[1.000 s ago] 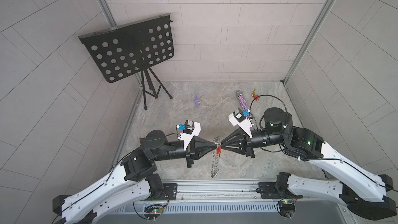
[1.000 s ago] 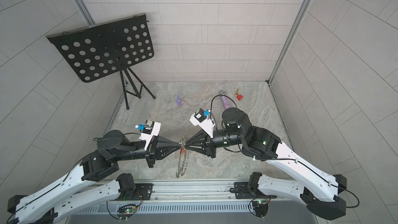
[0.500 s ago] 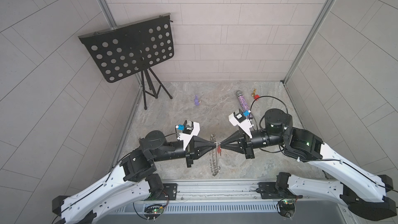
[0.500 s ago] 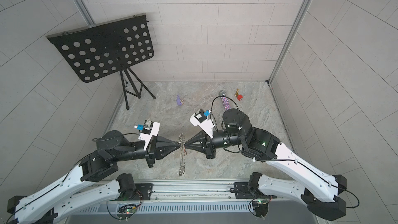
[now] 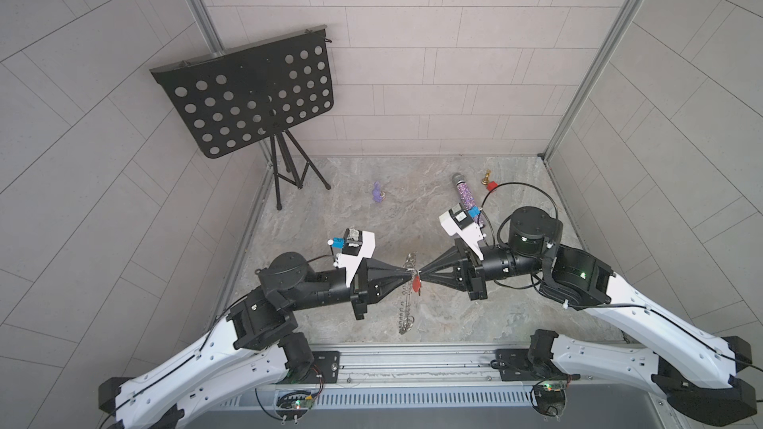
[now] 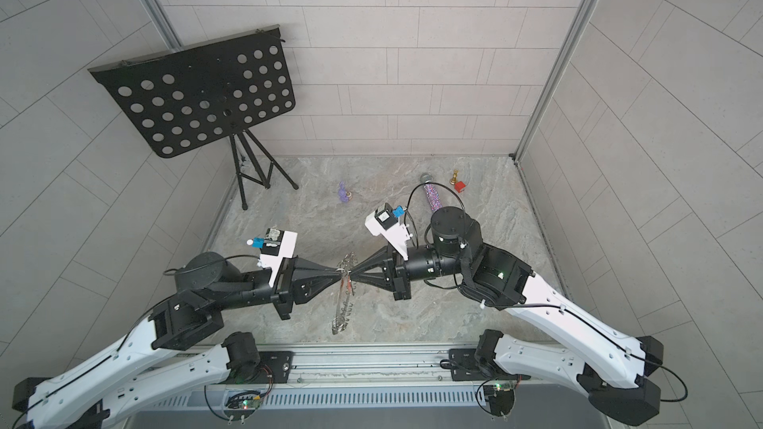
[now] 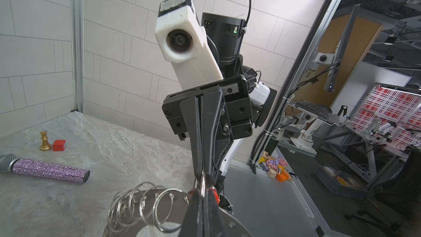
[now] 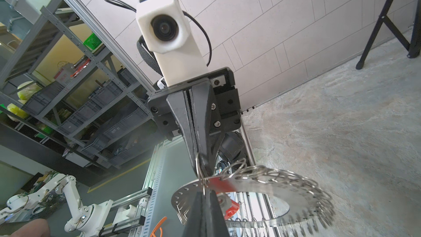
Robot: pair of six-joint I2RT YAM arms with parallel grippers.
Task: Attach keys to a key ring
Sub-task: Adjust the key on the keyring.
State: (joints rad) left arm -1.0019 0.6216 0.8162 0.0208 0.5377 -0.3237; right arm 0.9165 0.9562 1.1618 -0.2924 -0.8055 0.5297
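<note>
1. Over the near table (image 5: 516,315), the key ring (image 5: 406,314) hung edge-on, its upper rim between the two arms' tips.
2. The left gripper (image 5: 409,275) was pinched on one of the ring's wire loops (image 7: 145,204). The right gripper (image 5: 420,273) was pressed together tip to tip with it, whether on a loop or on the key (image 5: 416,282) undetermined. The key hung just below the tips.
3. Risk: a thin pinch carried the whole disc, so pulling apart could slip the loop and drop ring and key.
4. One second earlier the right jaws stood slightly parted; the ring had barely shifted.
</note>
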